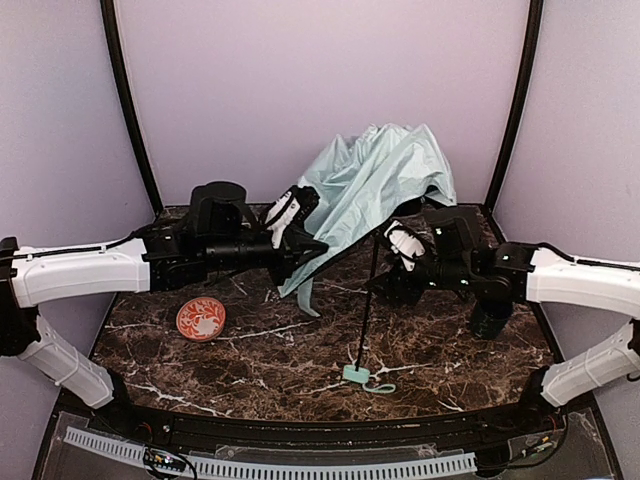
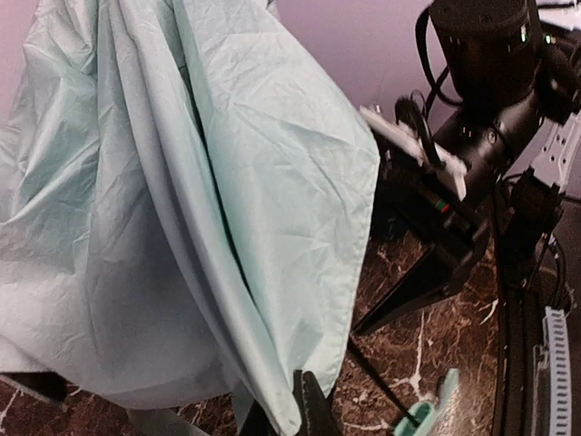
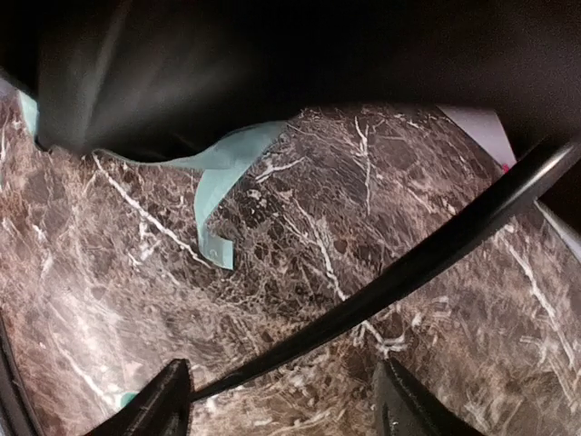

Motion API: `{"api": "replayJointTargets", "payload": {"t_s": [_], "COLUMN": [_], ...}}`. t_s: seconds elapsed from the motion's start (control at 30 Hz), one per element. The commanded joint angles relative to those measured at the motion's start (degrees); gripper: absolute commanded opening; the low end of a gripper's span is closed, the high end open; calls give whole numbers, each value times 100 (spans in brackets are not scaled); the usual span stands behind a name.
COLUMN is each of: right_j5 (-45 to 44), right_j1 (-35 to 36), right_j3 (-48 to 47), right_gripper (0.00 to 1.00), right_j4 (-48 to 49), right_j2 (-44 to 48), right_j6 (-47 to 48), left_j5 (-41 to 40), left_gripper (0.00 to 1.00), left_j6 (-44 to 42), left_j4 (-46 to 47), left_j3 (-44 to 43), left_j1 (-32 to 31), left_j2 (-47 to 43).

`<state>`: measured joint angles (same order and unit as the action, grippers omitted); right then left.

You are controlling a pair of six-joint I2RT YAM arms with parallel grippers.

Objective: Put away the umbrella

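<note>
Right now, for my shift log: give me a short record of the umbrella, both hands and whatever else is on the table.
umbrella: half collapsed, tilted, mint fabric bunched
shaft: leaning down toward the near edge
handle: resting on the table
left hand: shut on the fabric's edge
right hand: open, shaft between its jaws
other: red dish, on the left side

Soft, even light from above fills the top view, with faint sheen on the worktop [image 1: 280, 370] below the umbrella [image 1: 380, 180]. Under the umbrella's canopy the right wrist view is dim, and the shaft close to the lens is blurred. The left wrist view is bright and sharp.
</note>
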<state>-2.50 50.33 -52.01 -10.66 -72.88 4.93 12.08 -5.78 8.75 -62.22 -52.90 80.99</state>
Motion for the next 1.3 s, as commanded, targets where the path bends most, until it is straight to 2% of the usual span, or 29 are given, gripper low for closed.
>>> {"api": "replayJointTargets", "payload": {"t_s": [0.0, 0.17, 0.27, 0.43, 0.5, 0.6, 0.7, 0.8, 0.93, 1.07, 1.17, 1.27], "right_j5": [705, 2738, 3635, 4605, 4386, 3736, 3729, 4404, 3207, 1748, 1605, 1516], "right_j1": [-264, -779, -1156, -1514, -1534, -1533, -1527, -1531, -1723, -2298, -2855, -2938], "right_j3": [100, -291, -526, -647, -559, -507, -567, -816, -1299, -1816, -2022, -2330], "right_gripper": [84, 94, 96, 94, 95, 94, 91, 90, 97, 97, 97, 93], "right_j4": [-19, -1492, -1693, -1599, -1405, -1309, -1182, -1039, -488, -619, -565, -778], "right_j2": [1193, 2308, 2509, 2314, 2258, 2024, 1713, 1662, 1605, 810, -109, -1228], "right_j6": [626, 1260, 1054, 658, 408, 100, -187, -324, -1144, -1818, -2070, -1797], "left_j5": [-561, -819, -903, -1334, -1369, -1834, -2320, -1893, -1478, -1180, -991, -806], "left_gripper": [0, 0, 0, 0, 0, 0, 0, 0, 0, 0, 0, 0], "left_j6": [-2038, -2292, -2038, -1601, -1402, -1056, -953, -1289, -1471, -1440, -1288, -926], "left_j4": [-384, -55, -26, 118, -123, -464, -617, -467, -207, -339, -438, -523], "left_j3": [231, 832, 803, 764, 582, 304, 213, 530, 946, 1021, 1019, 957], "left_j1": [-159, -113, 0, 254, 357, 484, 638, 659, 659, 659, 659, 659], "left_j2": [-496, -1201, -1250, -1147, -1017, -663, -453, -614, -936, -954, -830, -619]}}
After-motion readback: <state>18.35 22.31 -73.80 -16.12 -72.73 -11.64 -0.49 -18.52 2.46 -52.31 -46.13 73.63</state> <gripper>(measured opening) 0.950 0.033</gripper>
